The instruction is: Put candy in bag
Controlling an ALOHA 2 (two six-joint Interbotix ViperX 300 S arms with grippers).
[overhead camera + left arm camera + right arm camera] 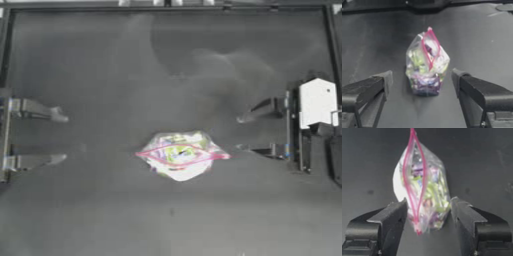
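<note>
The clear plastic zip bag with pink-red mouth strip (180,155) stands mid-worktop, soft and slippery, best pinched at its strip, between the spread-apart left tool (61,138) and right tool (240,133).

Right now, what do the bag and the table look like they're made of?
The bag looks like thin, clear, glossy plastic film: colourful contents show through it, it crinkles, and a pink-red zip strip rims its open mouth. The table seems a hard, dark, matte sheet with faint pale smears; the exact material is unclear.

Only the bag (181,155) (mouth agape) between two wide-open hands, table (167,60) otherwise bare
</note>
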